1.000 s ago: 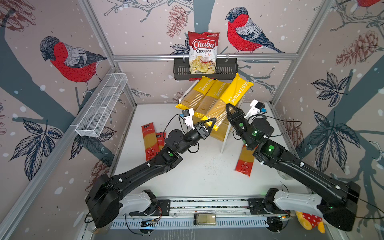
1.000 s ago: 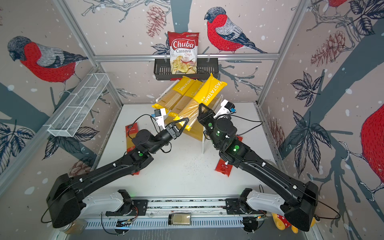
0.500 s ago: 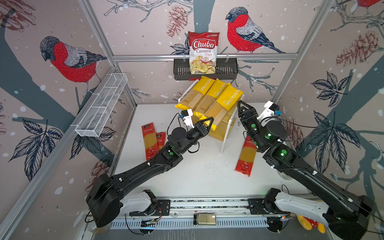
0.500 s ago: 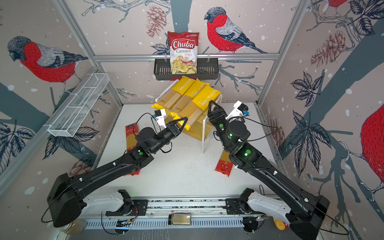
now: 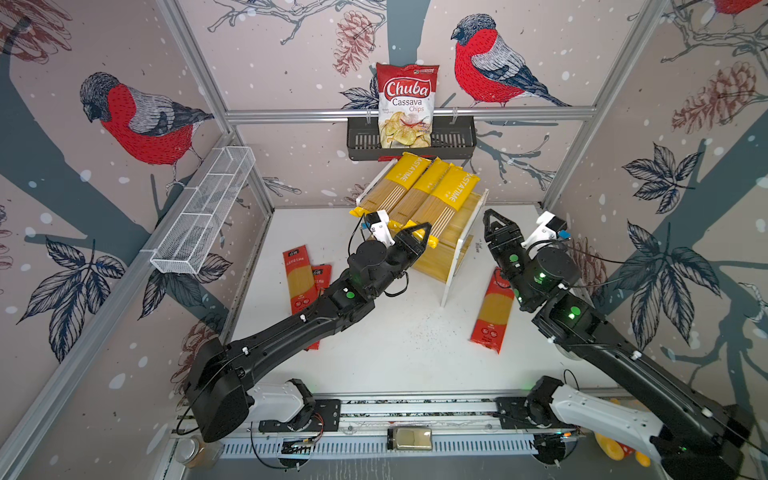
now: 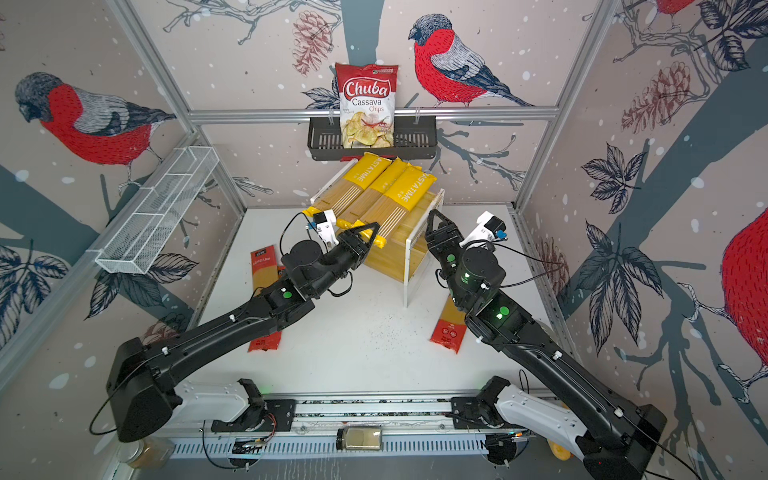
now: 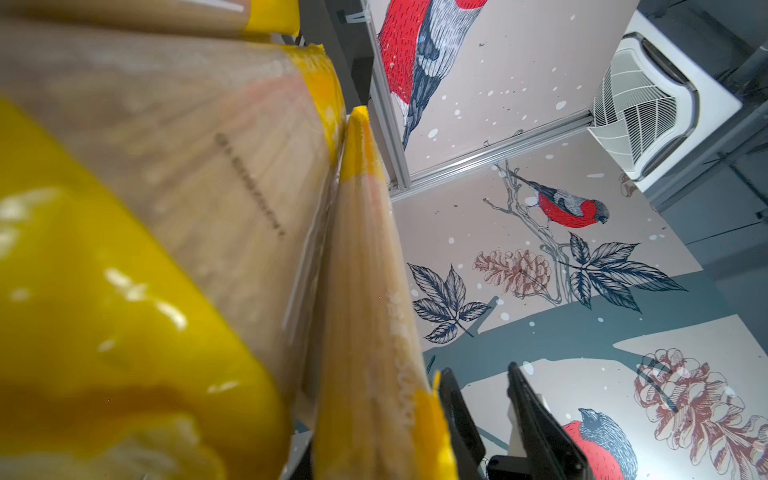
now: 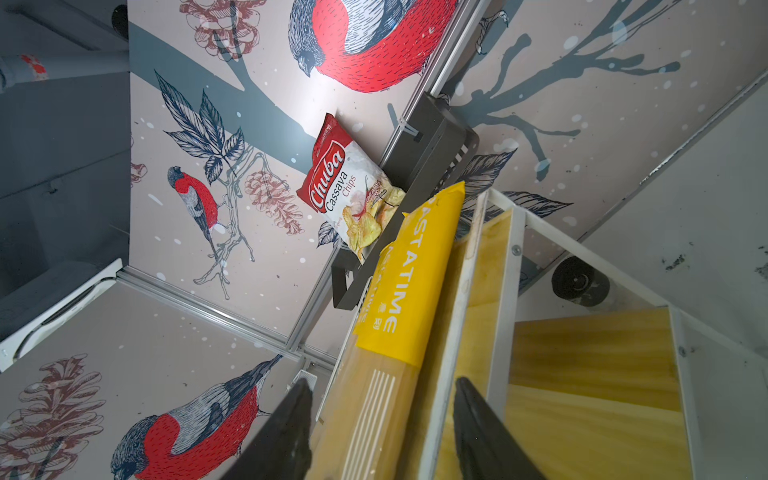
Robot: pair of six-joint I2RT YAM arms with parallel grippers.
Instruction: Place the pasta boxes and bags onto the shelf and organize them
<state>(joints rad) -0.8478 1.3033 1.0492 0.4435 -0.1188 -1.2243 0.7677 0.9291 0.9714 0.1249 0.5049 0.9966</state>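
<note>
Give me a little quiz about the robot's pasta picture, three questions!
1. How many yellow pasta bags lie on the shelf?
2. True or false: the chips bag sits in the white wire tray.
3. What lies flat on the table? A red pasta packs, B the chips bag, C yellow pasta bags.
Key: 1 three; 2 false, the chips bag stands in the black basket; 3 A.

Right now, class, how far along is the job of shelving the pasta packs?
Done: three yellow bags rest side by side on top of the shelf. In hand: the right-hand yellow bag; the left gripper holds its near end, the right gripper is open beside the shelf. Left: three red packs lie on the table, two on the left, one on the right.
</note>
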